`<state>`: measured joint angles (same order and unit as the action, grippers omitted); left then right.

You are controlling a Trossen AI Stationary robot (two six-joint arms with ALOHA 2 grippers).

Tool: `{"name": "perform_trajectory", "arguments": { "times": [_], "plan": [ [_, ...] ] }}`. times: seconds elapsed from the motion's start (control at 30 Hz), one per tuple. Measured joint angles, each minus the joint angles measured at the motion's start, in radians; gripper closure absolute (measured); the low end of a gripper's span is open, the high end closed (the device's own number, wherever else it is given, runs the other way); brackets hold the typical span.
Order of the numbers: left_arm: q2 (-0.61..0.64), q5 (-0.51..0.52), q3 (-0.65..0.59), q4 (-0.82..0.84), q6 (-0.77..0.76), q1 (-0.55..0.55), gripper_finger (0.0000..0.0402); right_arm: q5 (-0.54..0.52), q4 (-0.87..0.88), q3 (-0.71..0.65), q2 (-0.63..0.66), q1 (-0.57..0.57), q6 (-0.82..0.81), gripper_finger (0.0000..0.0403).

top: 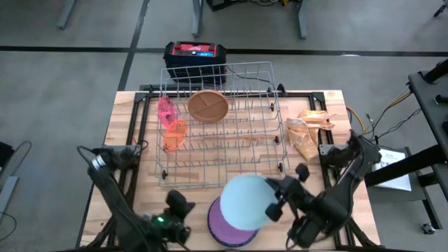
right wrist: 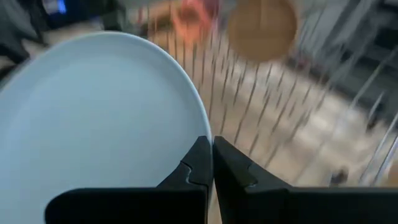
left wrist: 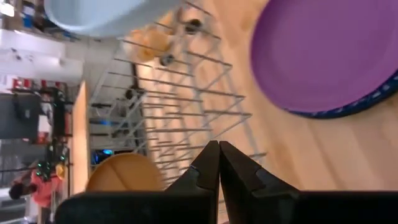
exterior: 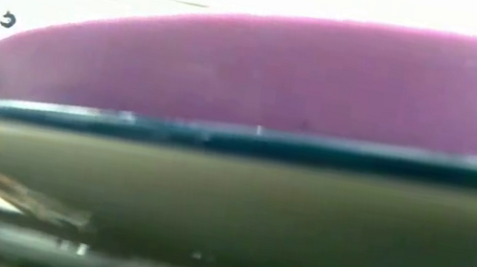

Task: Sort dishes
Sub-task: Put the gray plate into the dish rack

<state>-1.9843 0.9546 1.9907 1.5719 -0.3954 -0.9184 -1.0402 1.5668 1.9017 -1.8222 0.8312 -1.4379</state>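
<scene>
A light blue plate (top: 245, 201) hangs over the near edge of the wire rack (top: 231, 150), with my right gripper (top: 274, 208) shut on it. Beneath it a purple plate (top: 225, 228) lies on top of a blue speckled plate (left wrist: 367, 102) at the table's near edge. In the low view the purple plate (exterior: 278, 72) rests on a dark plate (exterior: 227, 200). A brown divided plate (top: 207, 106), a pink cup (top: 166, 110) and an orange cup (top: 175, 135) sit in the rack. My left gripper (top: 180, 204) hovers shut and holding nothing, left of the stack. My right gripper pinches the light blue plate's rim (right wrist: 204, 132) between its two fingers, on the side toward the table's right. The fingers come from the right, slanting downward. The plate is lifted clear, above the purple plate and the rack's near edge.
Crumpled tan packets (top: 308, 129) lie right of the rack. A black and red box (top: 194, 52) stands behind the rack's far edge. Bare wood shows on the table's left side (top: 129, 126).
</scene>
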Motion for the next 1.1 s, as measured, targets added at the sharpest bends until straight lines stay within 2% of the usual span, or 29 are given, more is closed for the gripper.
{"name": "perform_trajectory", "arguments": {
  "times": [0.37, 0.53, 0.7, 0.83, 0.97, 1.03, 1.1],
  "plan": [
    [0.413, 0.078, -0.298, -0.014, -0.032, -0.003, 0.0401, -0.305, 0.001, 0.109, 0.116, -0.217, 0.543, 0.0403],
    [0.581, 0.185, -0.387, -0.027, -0.059, -0.001, 0.0401, -0.394, -0.005, 0.123, 0.171, -0.383, 0.756, 0.0403],
    [0.701, 0.275, -0.412, -0.059, -0.061, -0.001, 0.0401, -0.511, -0.008, 0.123, 0.204, -0.575, 0.916, 0.0403],
    [0.775, 0.347, -0.412, -0.066, -0.059, -0.001, 0.0401, -0.53, -0.013, 0.122, 0.204, -0.744, 0.99, 0.0403],
    [0.835, 0.443, -0.395, -0.07, -0.059, -0.001, 0.0401, -0.523, -0.053, 0.119, 0.181, -0.898, 0.996, 0.0403],
    [0.86, 0.471, -0.375, -0.07, -0.059, -0.001, 0.0401, -0.461, -0.106, 0.119, 0.158, -0.959, 1.026, 0.0403],
    [0.878, 0.494, -0.358, -0.071, -0.059, -0.001, 0.0401, -0.325, -0.219, 0.12, 0.139, -1.017, 1.123, 0.0403]
  ]
}}
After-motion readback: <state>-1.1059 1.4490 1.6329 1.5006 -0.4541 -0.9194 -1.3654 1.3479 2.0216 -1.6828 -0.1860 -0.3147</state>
